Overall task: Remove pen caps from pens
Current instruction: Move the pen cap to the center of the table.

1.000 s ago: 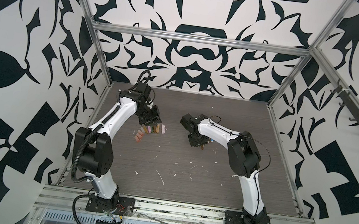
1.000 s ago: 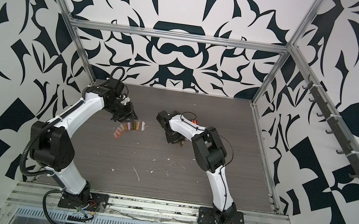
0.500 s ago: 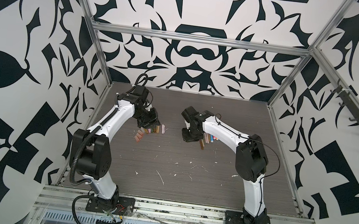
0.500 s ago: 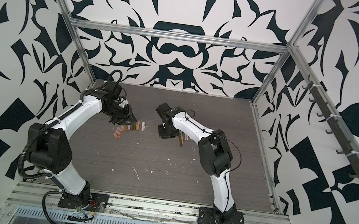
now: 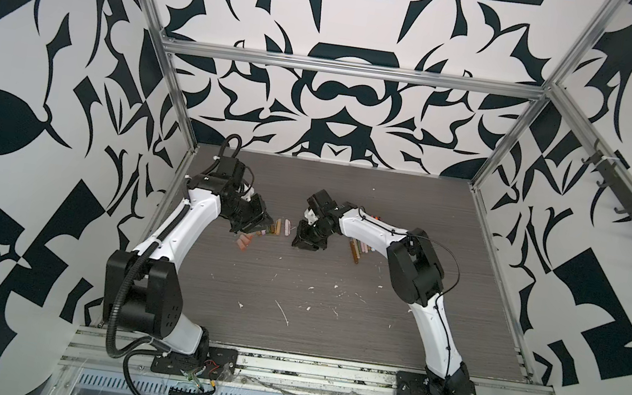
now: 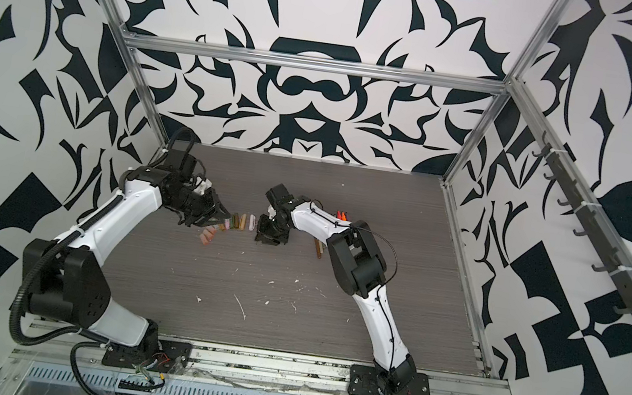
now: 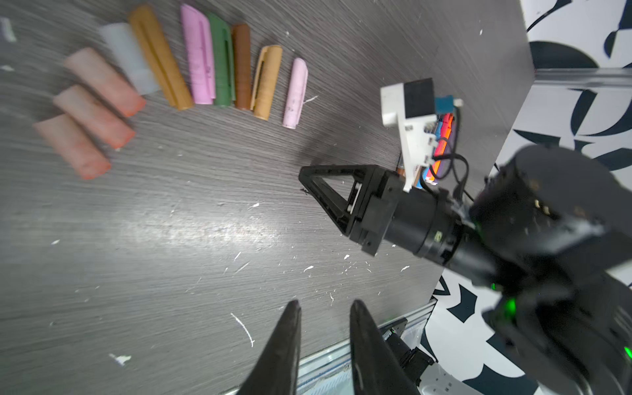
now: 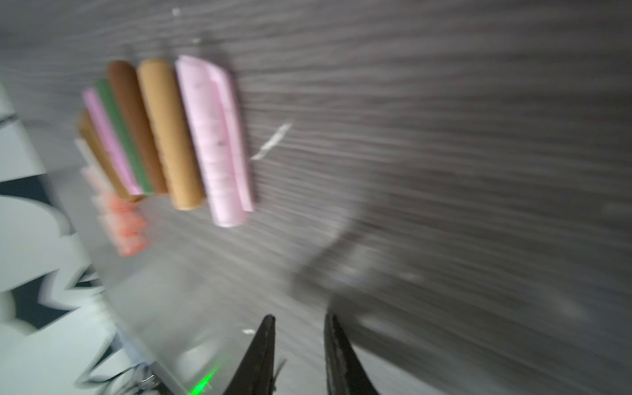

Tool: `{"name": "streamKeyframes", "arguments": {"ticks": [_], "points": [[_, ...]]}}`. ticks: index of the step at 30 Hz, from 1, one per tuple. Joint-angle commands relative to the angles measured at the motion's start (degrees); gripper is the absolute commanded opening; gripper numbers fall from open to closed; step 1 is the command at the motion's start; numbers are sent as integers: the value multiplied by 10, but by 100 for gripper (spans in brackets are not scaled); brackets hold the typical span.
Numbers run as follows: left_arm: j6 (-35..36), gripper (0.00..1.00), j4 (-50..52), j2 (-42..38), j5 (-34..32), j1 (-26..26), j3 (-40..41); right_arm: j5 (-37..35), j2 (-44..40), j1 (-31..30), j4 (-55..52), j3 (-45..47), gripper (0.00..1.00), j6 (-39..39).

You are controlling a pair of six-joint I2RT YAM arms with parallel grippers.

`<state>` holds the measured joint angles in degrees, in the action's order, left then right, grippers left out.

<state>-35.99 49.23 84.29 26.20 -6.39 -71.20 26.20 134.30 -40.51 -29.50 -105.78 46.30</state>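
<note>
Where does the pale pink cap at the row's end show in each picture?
Both top views: pale pink cap near the picture's centre.
Left wrist: cap ends the row, opposite the salmon caps.
Right wrist: cap closest, blurred.
Shared landmark: tan cap next to it.

Nothing here can be read as a word, brand, number or sign. The pale pink pen cap [image 7: 295, 92], last in the row lying on the surface [image 7: 205, 239], carries a few small dark marks near one end, but they are too faint to tell whether they are letters. In the left wrist view a tiny yellowish sticker [image 7: 437, 235] sits on the right arm's black wrist housing [image 7: 417, 219]. It is too small to read.
</note>
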Motion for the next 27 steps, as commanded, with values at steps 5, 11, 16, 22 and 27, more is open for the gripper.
{"name": "streamKeyframes", "arguments": {"ticks": [5, 11, 16, 22, 27], "points": [[9, 28, -10, -74, 7, 42, 35, 38, 53, 16, 40, -69, 28, 59], [-2, 28, -23, -141, -8, 64, 59, 54, 100, 18, 49, -112, 28, 80], [-11, 28, -37, -174, -27, 70, 73, 61, 123, 18, 64, -134, 27, 99], [-51, 28, -71, -204, -29, 71, 112, 70, 146, 18, 60, -165, 26, 109], [-70, 32, -97, -200, -32, 71, 132, 76, 135, 23, 71, -154, 29, 101]]}}
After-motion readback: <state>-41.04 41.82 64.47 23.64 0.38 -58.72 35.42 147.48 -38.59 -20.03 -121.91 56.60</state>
